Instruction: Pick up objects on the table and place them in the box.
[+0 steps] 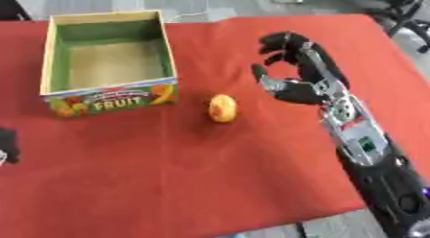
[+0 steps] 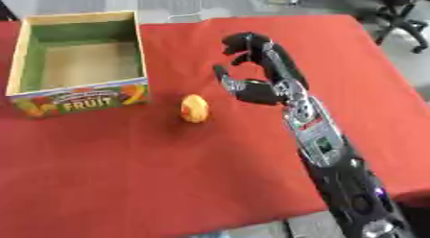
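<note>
- The robot's right arm (image 1: 369, 150), black with silver joints, enters from the lower right corner nearest the camera and stretches up across the tabletop (image 1: 168, 174), which is draped in a red cloth.
- The red tabletop fills most of the view; grey floor shows past its far edge and at the lower right corner.
- An open cardboard box (image 1: 109, 95) stands at the far left of the tabletop, its inner walls green and its floor tan. The front panel reads "FRUIT" in white letters among printed fruit pictures; a line of smaller writing above that word cannot be read. Nothing shows inside.
- The right hand (image 1: 295, 86) hangs over the cloth right of centre, fingers curled in a loose claw with the thumb apart, holding nothing.
- A small yellow-orange fruit (image 1: 222, 108) lies on the cloth between box and right hand, just beside the box's front right corner, touching neither.
- A dark shape at the left edge, low down, may be the left hand (image 1: 6, 145); its fingers cannot be made out.
</note>
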{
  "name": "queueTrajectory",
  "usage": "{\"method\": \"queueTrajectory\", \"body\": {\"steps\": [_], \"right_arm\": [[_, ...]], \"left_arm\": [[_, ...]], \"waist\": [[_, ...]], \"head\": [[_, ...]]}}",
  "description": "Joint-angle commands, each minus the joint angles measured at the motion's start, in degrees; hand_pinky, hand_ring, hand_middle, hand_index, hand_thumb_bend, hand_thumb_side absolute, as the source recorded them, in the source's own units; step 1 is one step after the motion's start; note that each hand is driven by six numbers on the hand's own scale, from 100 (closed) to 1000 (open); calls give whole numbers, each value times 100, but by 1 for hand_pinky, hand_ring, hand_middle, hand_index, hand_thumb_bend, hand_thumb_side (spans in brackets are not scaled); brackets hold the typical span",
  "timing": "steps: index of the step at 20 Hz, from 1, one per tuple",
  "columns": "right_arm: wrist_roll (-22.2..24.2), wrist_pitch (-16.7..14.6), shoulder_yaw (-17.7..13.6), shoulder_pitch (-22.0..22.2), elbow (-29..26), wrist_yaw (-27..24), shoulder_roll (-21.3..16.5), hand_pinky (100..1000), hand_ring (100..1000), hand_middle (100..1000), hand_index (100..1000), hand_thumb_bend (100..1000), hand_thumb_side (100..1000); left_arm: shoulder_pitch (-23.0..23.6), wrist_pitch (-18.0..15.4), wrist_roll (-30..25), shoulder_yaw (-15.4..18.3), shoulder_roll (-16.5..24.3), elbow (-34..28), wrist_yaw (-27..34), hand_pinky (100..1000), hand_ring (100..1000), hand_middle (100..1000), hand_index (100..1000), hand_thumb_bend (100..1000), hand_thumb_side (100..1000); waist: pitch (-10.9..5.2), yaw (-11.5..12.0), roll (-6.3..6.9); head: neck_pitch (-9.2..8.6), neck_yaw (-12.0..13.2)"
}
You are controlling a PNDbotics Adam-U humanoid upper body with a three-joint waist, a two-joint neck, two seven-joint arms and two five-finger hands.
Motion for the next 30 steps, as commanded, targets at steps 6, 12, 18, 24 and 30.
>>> {"method": "queueTrajectory", "body": {"steps": [6,12,18,24,30], "right_arm": [[670,-183,110,-145,38,185,-163,685,799,697,798,374,254],[1143,-349,223,-269,206,260,-229,696,814,722,811,396,277],[1293,-452,390,-404,490,385,-328,698,818,729,815,407,276],[1491,-588,555,-578,884,609,-424,764,885,785,836,441,295],[1630,-675,665,-745,1242,838,-454,788,903,804,849,459,305]], "left_arm": [[-50,-9,-19,18,108,-98,-10,492,503,525,516,331,370],[-48,-7,-28,12,106,-97,-10,492,504,525,516,331,371],[-44,-5,-38,5,106,-94,-12,492,505,525,516,330,371],[-43,-7,-49,-4,105,-90,-9,492,505,525,516,329,372],[-40,-10,-57,-12,106,-84,-9,492,506,525,516,330,371]], "waist": [[-85,18,4],[-92,38,-3],[-97,68,-7],[-104,93,-6],[-110,107,-2]], "head": [[-51,-15],[-49,-23],[-44,-38],[-39,-51],[-33,-67]]}}
